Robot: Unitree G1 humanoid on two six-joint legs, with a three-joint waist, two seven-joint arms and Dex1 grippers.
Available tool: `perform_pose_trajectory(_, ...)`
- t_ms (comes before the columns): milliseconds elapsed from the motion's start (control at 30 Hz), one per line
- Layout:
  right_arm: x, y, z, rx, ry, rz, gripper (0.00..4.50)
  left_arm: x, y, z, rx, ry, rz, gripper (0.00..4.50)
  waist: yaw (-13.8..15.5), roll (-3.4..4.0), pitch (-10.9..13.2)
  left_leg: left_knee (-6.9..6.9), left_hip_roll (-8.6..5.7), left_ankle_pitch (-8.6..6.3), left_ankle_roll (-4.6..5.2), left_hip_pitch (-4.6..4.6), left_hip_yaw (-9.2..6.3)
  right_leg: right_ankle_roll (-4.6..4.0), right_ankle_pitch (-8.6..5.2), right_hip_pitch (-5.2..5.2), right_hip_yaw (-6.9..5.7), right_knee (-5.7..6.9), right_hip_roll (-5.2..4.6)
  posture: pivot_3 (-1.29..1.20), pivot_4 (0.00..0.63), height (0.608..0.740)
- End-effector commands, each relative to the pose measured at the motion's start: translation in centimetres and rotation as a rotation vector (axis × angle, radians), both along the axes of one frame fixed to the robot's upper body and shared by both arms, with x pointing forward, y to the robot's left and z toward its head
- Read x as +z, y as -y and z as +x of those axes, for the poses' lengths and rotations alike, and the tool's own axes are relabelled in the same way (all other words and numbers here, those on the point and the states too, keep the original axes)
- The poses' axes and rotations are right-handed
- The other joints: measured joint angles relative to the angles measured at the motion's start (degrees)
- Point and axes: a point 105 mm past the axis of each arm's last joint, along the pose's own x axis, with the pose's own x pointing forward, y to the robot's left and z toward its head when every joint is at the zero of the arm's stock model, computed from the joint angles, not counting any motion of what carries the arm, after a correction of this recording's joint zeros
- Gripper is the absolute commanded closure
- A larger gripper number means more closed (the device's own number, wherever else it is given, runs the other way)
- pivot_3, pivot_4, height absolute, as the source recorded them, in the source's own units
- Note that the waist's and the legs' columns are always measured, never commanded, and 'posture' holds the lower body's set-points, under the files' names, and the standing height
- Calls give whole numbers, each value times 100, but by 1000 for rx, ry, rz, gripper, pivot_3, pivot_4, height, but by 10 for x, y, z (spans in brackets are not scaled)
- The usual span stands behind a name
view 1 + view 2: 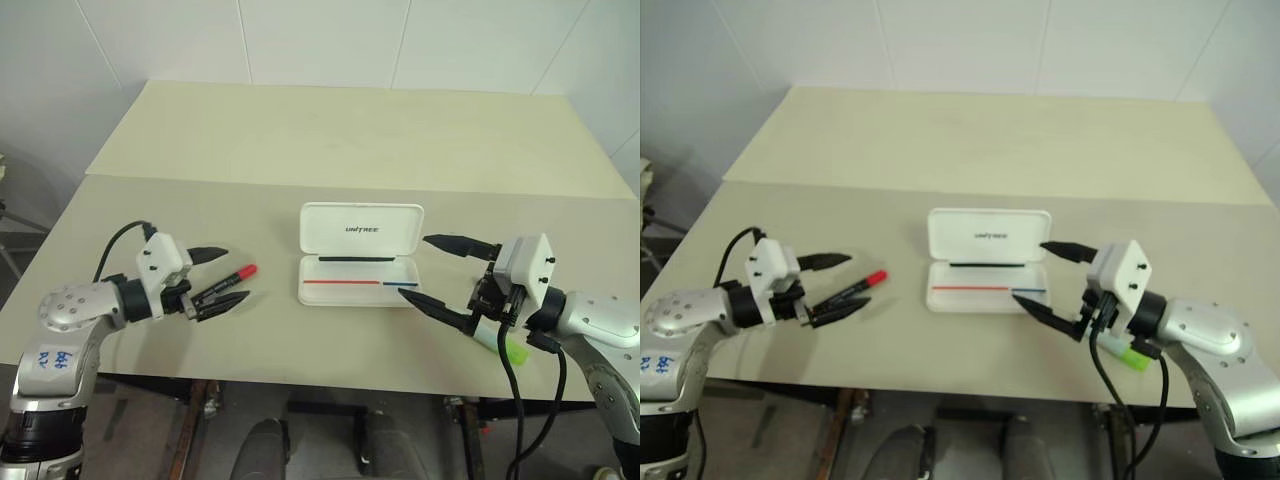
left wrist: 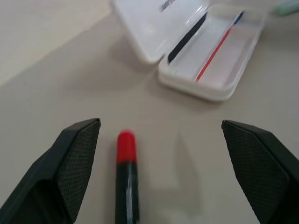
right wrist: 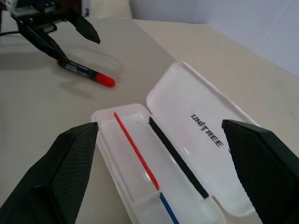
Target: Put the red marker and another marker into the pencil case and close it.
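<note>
The white pencil case [image 1: 360, 278] lies open at the table's middle, its lid [image 3: 201, 135] laid back, a thin red-and-blue stripe in the tray. The red marker [image 1: 228, 282] rests on the table left of the case, red cap toward it. My left gripper [image 1: 237, 273] is open around the marker, with the barrel [image 2: 126, 182] near one finger and not clamped. Just right of the case, my right gripper [image 1: 413, 267] stands open and holds nothing. The green highlighter [image 1: 503, 344] lies on the table under my right wrist, partly hidden by it.
The table's front edge [image 1: 330, 385] runs close behind both grippers. A second table [image 1: 350, 130] adjoins at the back, against a white wall. Cables hang from my right wrist [image 1: 515, 400] over the front edge.
</note>
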Motion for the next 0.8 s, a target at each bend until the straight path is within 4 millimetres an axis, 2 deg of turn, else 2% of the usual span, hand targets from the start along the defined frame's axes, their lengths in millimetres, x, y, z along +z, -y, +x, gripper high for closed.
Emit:
perform_pose_trajectory(33,10,-8,-2,54,39,9,0,8,-16,0,32,57,19,65,15,-1,0,0,0,0,0,0,0,-1,0,0,0,0,0,0,150,740)
perform_pose_trajectory(133,15,-13,0,71,56,13,0,0,-26,3,62,38,8,65,15,-1,-1,0,0,0,0,-1,0,-14,-3,1,-3,-3,-4,0,150,740)
perform_pose_trajectory(333,22,-19,-5,100,79,14,0,-21,-33,6,73,-12,8,65,9,-1,-1,-3,0,-1,0,-1,6,-3,3,-1,-4,-5,-7,0,150,740)
perform_pose_trajectory(567,22,-22,-11,122,74,2,0,-42,-31,22,102,-58,7,65,15,-2,-1,-6,2,-1,0,0,5,-2,5,-1,-9,-3,-7,0,150,740)
perform_pose_trajectory(800,23,-21,-12,112,79,3,0,-54,-22,35,120,-84,-32,65,35,-3,-2,-6,1,0,1,1,6,17,18,0,-10,-3,-9,0,150,740)
